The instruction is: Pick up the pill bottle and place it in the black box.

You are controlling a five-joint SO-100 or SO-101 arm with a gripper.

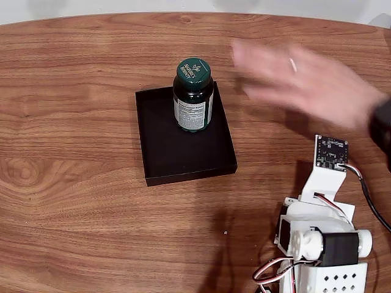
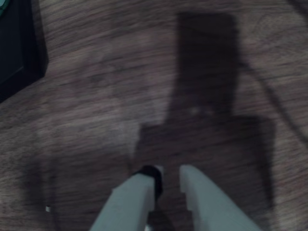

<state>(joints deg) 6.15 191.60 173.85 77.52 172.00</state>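
A broad table [image 1: 73, 183] of brown wood-grain veneer, smooth and streaked with darker knots, carries everything; its far edge curves against a pale wall in the fixed view. In the wrist view the same grain [image 2: 96, 96] looks dim and blurred, crossed by a blocky dark shadow.

The robot arm [image 1: 324, 238] sits at the lower right of the fixed view, built of white plastic brackets with black servo blocks, a perforated white base, thin red, white and black wires, and a small square black circuit board at its upper end.

The black box [image 1: 183, 155] lies near the middle of the table: a shallow, matte rectangular tray with low straight walls and sharp corners. One of its corners shows at the upper left of the wrist view [image 2: 19, 48].

A person's hand [image 1: 305, 79], blurred, hovers over the table to the right of the box, apart from it, a dark sleeve at the picture's edge.

The pill bottle [image 1: 193, 97] stands upright inside the box, in its far part: a squat dark green cylinder with a ridged green screw cap bearing pale lettering and a white paper label.

The claw [image 2: 168, 175] hangs above bare wood in the wrist view, its two pale, smooth, tapered fingers slightly apart and holding nothing.
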